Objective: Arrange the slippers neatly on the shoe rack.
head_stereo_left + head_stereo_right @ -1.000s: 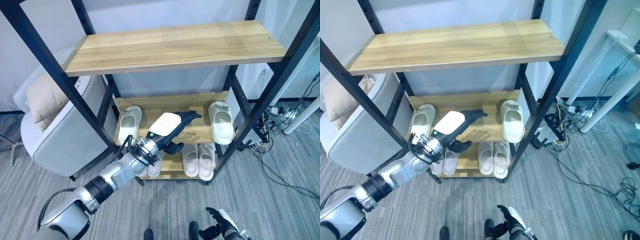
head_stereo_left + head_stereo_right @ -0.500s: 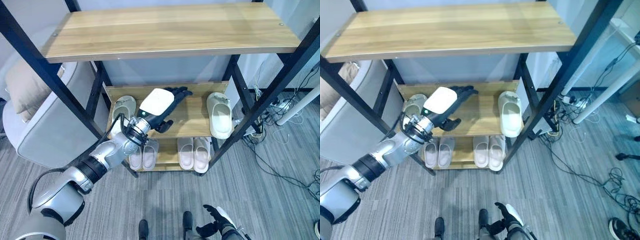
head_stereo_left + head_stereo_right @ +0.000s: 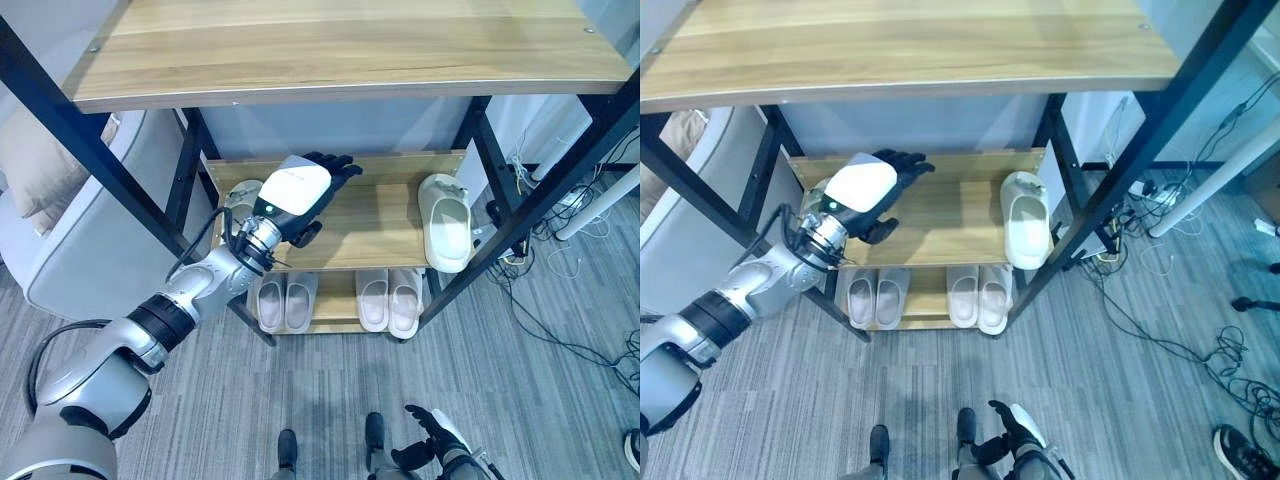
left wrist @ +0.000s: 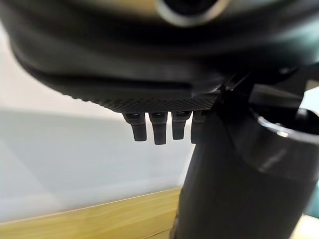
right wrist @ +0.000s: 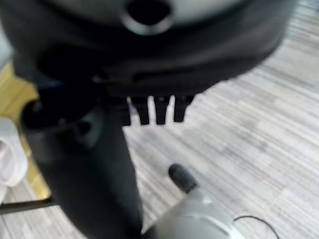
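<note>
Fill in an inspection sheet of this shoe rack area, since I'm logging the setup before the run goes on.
Surface: wooden middle shelf, bare in its centre.
Job's things: one slipper at the middle shelf's right end, another at its left end behind the arm; two pairs on the bottom shelf.
Clutter: black gear and a power strip on the floor right of the rack, a dark shoe further right.
Hands: left hand open above the middle shelf, holding nothing; right hand hanging by the robot's legs.
Cables: tangle on the carpet, right of the rack.
Surroundings: grey armchair with cushion, left.
</note>
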{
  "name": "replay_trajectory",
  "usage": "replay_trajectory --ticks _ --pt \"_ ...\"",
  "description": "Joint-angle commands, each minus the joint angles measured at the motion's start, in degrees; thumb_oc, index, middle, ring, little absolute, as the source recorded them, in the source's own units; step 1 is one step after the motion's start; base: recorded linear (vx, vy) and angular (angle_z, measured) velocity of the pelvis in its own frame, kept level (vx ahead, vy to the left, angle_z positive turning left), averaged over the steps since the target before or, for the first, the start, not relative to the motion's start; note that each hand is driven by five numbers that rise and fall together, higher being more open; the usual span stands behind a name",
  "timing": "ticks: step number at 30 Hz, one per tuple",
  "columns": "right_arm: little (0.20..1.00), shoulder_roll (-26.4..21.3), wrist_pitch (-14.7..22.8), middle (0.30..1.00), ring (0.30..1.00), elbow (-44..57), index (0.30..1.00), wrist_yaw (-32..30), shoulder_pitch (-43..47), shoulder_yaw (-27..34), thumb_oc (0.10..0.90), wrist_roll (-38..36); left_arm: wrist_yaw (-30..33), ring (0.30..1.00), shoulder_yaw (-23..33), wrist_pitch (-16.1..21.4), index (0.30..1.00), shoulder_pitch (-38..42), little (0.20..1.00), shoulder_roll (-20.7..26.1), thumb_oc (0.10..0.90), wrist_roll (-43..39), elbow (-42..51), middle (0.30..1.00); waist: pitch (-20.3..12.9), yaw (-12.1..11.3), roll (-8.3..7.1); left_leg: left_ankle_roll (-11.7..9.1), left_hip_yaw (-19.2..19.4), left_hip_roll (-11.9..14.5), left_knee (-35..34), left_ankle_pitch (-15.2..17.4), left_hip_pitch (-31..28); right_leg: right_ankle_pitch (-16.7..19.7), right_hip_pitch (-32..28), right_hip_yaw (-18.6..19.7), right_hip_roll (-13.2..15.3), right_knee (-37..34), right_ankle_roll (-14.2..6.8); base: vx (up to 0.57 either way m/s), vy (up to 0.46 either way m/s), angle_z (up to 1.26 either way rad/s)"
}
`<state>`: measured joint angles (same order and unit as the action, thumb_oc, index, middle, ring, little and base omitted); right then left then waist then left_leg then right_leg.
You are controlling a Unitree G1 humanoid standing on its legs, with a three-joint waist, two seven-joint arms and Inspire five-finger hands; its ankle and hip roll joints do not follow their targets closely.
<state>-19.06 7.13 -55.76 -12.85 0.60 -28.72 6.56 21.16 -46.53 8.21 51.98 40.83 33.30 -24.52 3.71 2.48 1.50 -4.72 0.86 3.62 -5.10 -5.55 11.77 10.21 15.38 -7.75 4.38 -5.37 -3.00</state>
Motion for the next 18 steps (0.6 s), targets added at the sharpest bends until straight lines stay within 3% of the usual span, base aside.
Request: replay_trajectory --ticks 1,18 --pt "0.900 -2.4 2.1 0.900 0.900 3.5 0.900 -1.6 0.1 2.2 0.800 0.5 5.7 0.900 4.0 -1.5 0.900 14.1 0.900 1.6 0.800 0.1 -3.0 0.900 2.0 -0.7 0.84 1.1 -1.5 -2.2 0.1 0.1 6.0 -7.9 -1.0 0.1 1.4 0.4 -5.9 -0.01 0.028 0.05" --pt "0.900 -2.4 2.2 0.900 0.900 3.7 0.900 -1.6 -0.2 2.2 0.800 0.9 7.8 0.900 6.0 -3.2 0.900 13.2 0.900 4.2 0.800 0.7 -6.6 0.900 3.3 -1.3 -0.35 1.4 -1.7 -2.7 0.1 0.2 6.9 -6.9 -0.1 -0.3 2.1 0.4 -6.5 0.00 0.008 0.01"
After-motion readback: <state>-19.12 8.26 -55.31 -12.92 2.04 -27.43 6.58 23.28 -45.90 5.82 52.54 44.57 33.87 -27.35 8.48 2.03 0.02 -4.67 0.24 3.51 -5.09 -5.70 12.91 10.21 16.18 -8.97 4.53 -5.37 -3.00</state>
